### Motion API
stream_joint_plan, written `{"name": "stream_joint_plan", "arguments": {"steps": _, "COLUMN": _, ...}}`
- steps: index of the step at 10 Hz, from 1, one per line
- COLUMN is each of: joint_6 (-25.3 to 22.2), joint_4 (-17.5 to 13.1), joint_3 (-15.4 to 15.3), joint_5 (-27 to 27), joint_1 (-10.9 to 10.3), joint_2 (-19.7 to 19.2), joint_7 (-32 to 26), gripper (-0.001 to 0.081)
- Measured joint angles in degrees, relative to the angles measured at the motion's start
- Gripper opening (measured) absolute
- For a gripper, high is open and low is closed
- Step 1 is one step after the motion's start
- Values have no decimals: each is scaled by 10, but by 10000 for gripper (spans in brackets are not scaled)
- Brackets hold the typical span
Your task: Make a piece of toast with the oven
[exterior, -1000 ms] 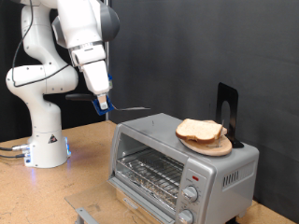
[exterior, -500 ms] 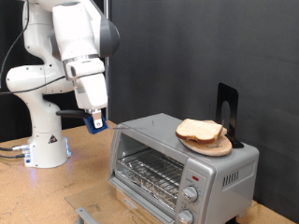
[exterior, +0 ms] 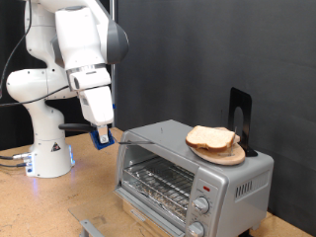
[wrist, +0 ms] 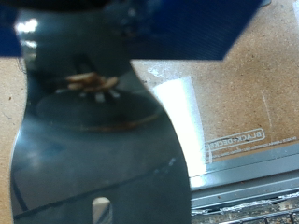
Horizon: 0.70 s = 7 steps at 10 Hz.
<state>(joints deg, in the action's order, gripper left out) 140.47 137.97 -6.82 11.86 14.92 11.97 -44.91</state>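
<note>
A wooden tabletop (exterior: 59,202) before a black backdrop carries the white robot arm (exterior: 59,89) and the silver oven (exterior: 193,176), door open. The piece of toast (exterior: 210,137) lies on a round wooden plate (exterior: 225,154) on the oven roof. The gripper (exterior: 102,133) hangs beside the oven's upper corner on the exterior view's left, its fingers clamped on a metal spatula (wrist: 93,140).

The white Panda arm stands folded on its base at the exterior view's left, forearm angled downward. Its pincer (exterior: 102,134), blue at the fingers, hangs low toward the bench, fingers closed on the handle of a flat dark metal spatula (wrist: 93,140).
</note>
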Motion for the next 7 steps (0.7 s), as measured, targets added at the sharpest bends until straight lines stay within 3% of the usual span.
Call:
{"name": "stream_joint_plan", "arguments": {"steps": 5, "joint_6": -21, "joint_4": -110, "joint_3": -2, "joint_5": -17, "joint_1": 1, "joint_2": -98, "joint_7": 31, "gripper": 400}}
{"name": "stream_joint_plan", "arguments": {"steps": 7, "joint_6": -27, "joint_4": -136, "joint_3": -4, "joint_5": -19, "joint_1": 0, "joint_2": -124, "joint_7": 31, "gripper": 400}}
